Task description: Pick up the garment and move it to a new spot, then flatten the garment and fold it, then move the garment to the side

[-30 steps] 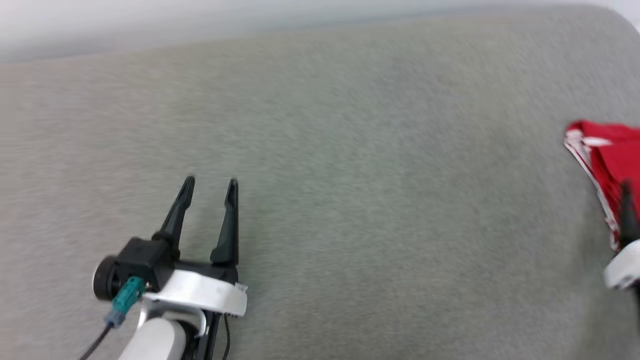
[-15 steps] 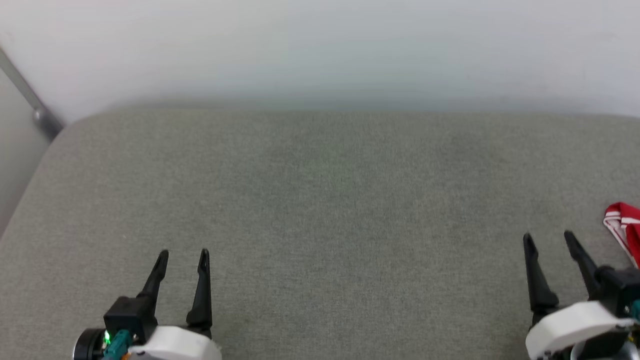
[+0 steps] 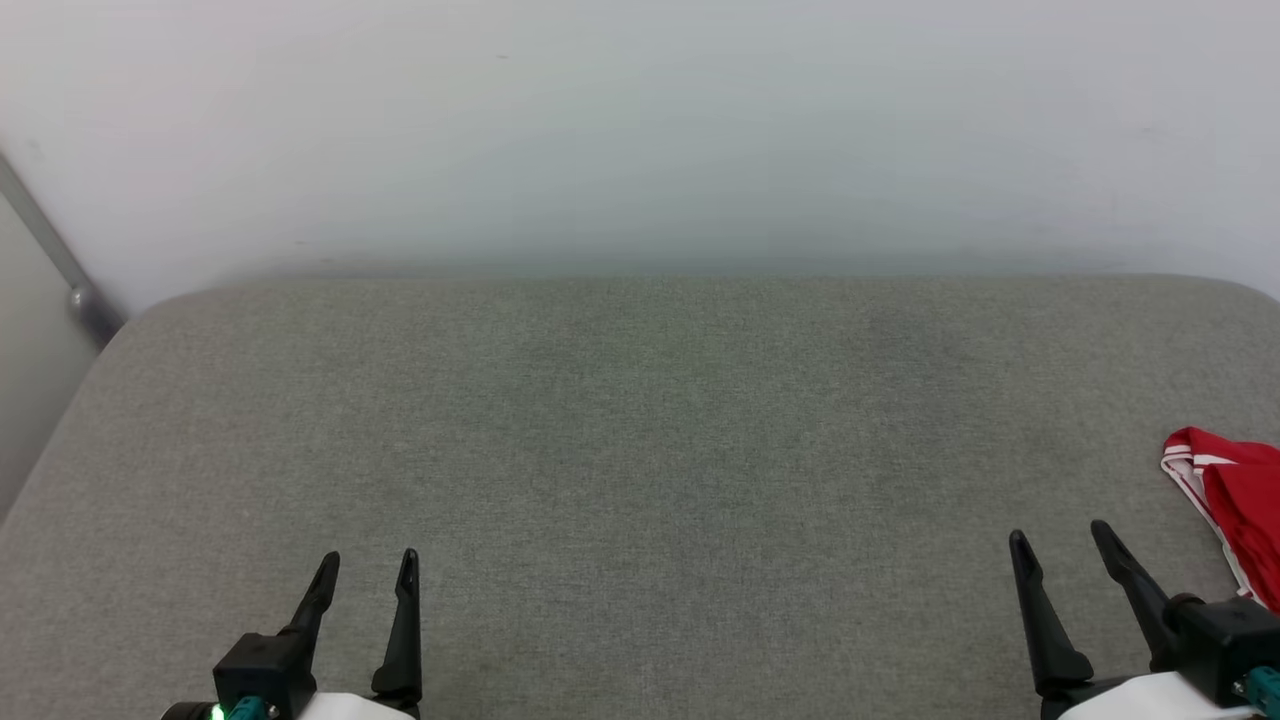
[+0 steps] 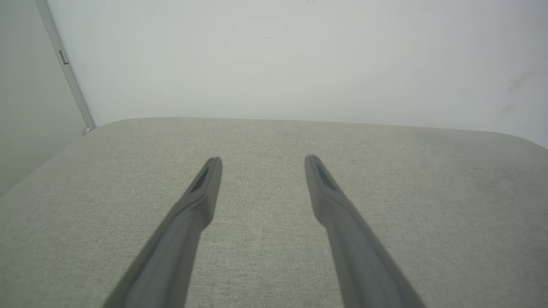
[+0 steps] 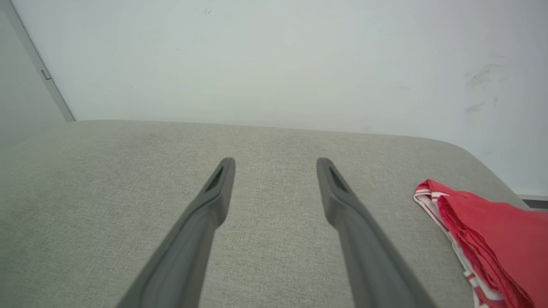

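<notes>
At far right edge of cushion (image 3: 640,430): garment (image 3: 1240,500), layered, lying free. Left gripper (image 3: 369,558) and right gripper (image 3: 1059,534) well above cushion, jaws apart, empty; right one near garment, not touching. Likely move-aside step done. Otherwise next: right gripper swings right, pinches hem.

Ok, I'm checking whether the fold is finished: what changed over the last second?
The head camera moved, so the whole view shifted. The right gripper, whose finger overlapped the bright red garment with white striped edging a second ago, now sits apart from it, to its left, open and empty. Unchanged: the left gripper open, the garment lying on the grey fabric cushion.
</notes>
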Motion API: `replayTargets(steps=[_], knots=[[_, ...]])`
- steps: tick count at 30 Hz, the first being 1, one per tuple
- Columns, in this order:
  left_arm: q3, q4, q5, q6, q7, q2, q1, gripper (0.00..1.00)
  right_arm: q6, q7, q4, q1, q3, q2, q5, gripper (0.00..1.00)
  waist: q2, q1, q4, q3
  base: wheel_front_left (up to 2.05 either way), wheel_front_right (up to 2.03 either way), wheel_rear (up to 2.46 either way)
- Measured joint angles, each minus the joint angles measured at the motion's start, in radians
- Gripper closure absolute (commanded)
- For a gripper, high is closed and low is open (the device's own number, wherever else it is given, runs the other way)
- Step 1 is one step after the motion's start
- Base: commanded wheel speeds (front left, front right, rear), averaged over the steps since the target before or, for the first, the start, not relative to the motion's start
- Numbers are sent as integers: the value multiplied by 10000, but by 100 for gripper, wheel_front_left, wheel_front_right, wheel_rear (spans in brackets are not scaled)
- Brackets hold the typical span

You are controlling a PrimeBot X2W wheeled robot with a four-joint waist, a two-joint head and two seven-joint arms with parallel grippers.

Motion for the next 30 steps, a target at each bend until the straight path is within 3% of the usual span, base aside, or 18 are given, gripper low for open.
replayTargets(steps=[19,20,24,30], knots=[[328,123,171,-253,-6,-222,67,0,0,157,-121,4,140,10,142,0,0,3,45,128,0,0,0],[343,130,167,-268,-4,-240,69,100,0,155,-107,4,142,10,151,100,0,3,52,125,0,0,0],[259,408,69,-278,65,-405,231,100,0,155,215,84,176,10,232,100,0,3,49,130,0,0,0],[522,485,-918,-479,345,-581,208,100,0,121,522,30,213,-10,1551,100,0,3,40,148,0,0,0]])
